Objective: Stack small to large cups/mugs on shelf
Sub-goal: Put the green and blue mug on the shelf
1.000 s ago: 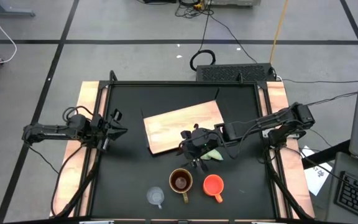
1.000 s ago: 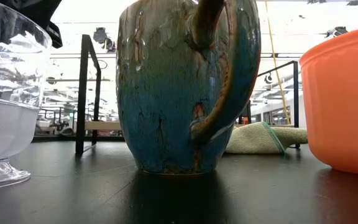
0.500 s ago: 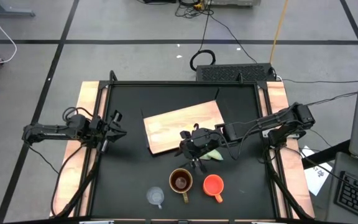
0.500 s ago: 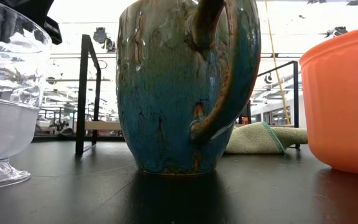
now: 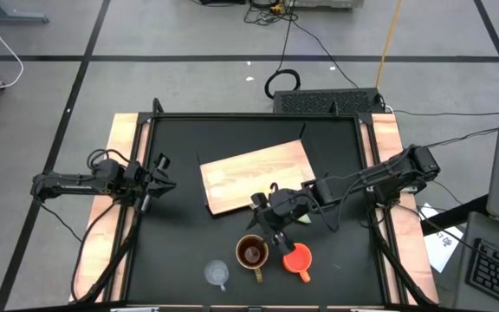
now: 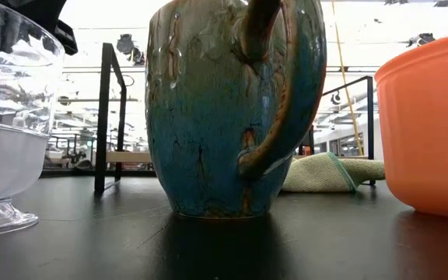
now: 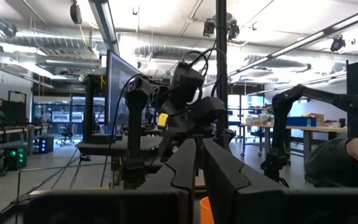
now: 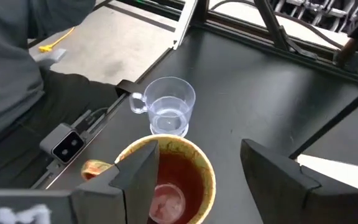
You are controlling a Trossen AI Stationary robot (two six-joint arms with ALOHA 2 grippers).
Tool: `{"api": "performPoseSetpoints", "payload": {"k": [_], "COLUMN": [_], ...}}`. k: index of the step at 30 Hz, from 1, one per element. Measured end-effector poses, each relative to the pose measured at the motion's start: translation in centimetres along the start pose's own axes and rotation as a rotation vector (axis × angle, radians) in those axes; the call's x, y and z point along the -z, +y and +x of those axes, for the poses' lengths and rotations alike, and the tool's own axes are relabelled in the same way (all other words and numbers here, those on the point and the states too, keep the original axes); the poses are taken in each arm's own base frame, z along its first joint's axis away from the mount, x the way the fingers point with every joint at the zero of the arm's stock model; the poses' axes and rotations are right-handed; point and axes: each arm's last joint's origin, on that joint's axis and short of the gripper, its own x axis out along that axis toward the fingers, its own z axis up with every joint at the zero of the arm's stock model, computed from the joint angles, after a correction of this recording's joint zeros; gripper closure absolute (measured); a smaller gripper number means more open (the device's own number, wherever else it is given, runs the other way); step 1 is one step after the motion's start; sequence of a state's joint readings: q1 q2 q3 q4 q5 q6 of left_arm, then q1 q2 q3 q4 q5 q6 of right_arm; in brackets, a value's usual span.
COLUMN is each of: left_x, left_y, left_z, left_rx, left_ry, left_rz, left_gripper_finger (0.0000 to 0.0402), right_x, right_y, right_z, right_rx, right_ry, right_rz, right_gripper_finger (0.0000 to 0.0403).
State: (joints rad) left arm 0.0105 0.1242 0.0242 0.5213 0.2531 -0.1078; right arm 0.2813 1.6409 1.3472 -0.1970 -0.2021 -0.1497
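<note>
Right gripper (image 5: 277, 236) has advanced, fingers spread, toward the olive-brown glazed mug (image 5: 251, 253); apparently nothing stacked on the light-wood board (image 5: 254, 173).

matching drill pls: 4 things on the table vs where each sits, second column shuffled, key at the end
Things:
1. clear glass cup
2. olive-brown mug
3. orange mug
4. green cloth

Places (high view):
A. middle of the front row, under the right gripper
B. right end of the front row
C. beside the wood board's right front corner, partly under the right arm
D. left end of the front row

Pairs: 1-D, 2-A, 3-B, 4-C
</note>
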Motion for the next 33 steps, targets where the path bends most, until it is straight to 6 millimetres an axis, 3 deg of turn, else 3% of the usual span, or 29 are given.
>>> {"api": "performPoseSetpoints", "payload": {"k": [8,16,22,33], "left_x": [-0.5,-0.3,-0.3,-0.3], "left_y": [-0.1,-0.1,-0.1,-0.1], "left_z": [0.0,0.0,0.0,0.0], "left_rx": [0.007,0.011,0.011,0.012], "left_ry": [-0.055,-0.025,-0.026,-0.026], "left_rz": [-0.003,-0.051,-0.051,-0.046], "left_gripper_finger": [0.0371,0.0371,0.0371,0.0371], "right_x": [0.0,2.0,2.3,3.4], "right_y": [-0.3,-0.6,-0.5,-2.8], "right_z": [1.2,1.8,1.7,3.6], "right_rx": [0.008,-0.016,-0.019,0.024], "right_ry": [-0.045,0.124,0.153,0.172], "right_rz": [-0.004,0.109,0.104,0.161], "right_gripper_finger": [0.0186,0.0186,0.0186,0.0186]}}
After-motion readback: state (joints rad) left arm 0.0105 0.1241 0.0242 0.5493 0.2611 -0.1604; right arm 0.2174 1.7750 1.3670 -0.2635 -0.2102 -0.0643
